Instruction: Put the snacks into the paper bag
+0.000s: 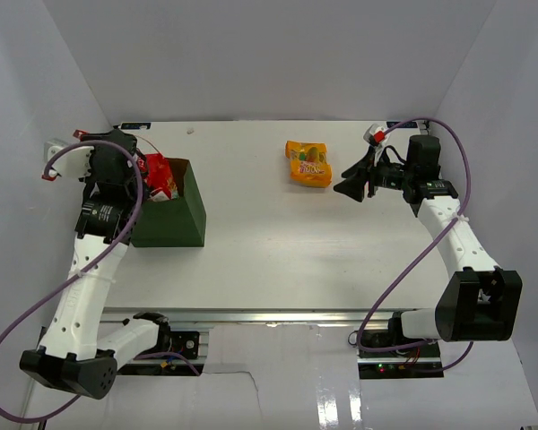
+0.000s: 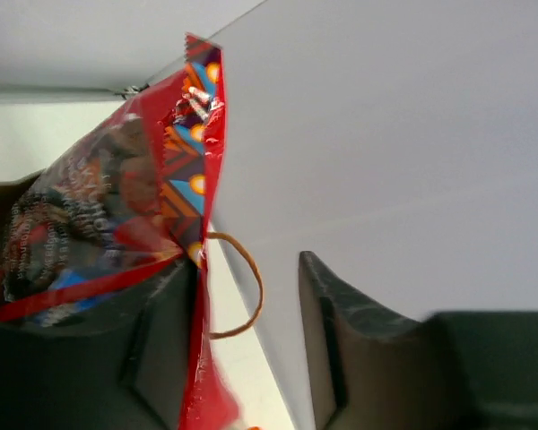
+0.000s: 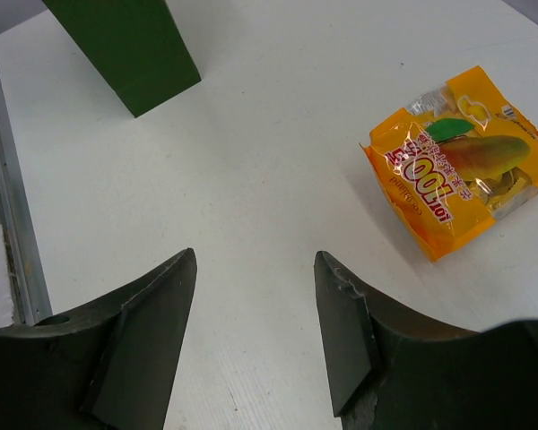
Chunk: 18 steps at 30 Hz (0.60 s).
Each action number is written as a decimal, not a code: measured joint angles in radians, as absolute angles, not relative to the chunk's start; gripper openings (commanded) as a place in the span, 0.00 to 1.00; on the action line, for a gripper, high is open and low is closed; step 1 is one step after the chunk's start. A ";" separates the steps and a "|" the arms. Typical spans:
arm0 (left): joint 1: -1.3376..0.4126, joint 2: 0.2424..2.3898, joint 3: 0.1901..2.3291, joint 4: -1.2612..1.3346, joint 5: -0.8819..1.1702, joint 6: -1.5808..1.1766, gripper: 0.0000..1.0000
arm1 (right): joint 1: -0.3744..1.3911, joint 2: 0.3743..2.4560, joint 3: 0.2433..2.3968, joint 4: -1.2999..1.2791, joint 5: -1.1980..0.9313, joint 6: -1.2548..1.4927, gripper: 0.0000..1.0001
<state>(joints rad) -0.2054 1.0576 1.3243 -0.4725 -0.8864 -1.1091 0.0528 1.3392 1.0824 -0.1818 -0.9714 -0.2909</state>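
Observation:
The dark green paper bag (image 1: 175,215) stands at the table's left, and its corner shows in the right wrist view (image 3: 130,49). A large red chip bag (image 1: 161,175) sticks up out of its mouth. In the left wrist view the chip bag (image 2: 108,215) lies against one finger (image 2: 161,340), with a thin loop handle (image 2: 247,287) beside it. My left gripper (image 1: 143,170) (image 2: 249,264) is over the bag's mouth with its jaws apart. The orange-yellow pouch (image 1: 308,163) (image 3: 462,170) lies flat at the back centre. My right gripper (image 1: 350,186) (image 3: 255,255) is open just right of it, above the table. No other snacks show.
White walls (image 1: 269,54) enclose the table on three sides, close behind the left gripper. A metal rail (image 1: 269,315) (image 3: 13,233) runs along the near edge. Purple cables (image 1: 412,260) loop beside both arms.

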 measured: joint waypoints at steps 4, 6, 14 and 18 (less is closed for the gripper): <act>-0.205 1.034 1.306 -0.496 -0.860 -1.132 0.80 | 0.052 1.340 1.082 -0.178 -0.971 -0.290 0.62; -0.205 1.019 1.304 -0.484 -0.851 -1.146 0.87 | 0.052 1.340 1.082 -0.175 -0.971 -0.287 0.62; -0.205 0.945 1.347 -0.434 -0.791 -1.167 0.98 | 0.075 1.489 1.194 -0.242 -0.920 -0.300 0.64; -0.205 0.921 1.360 -0.406 -0.713 -1.133 0.98 | 0.125 1.600 1.301 -0.307 -0.785 -0.313 0.74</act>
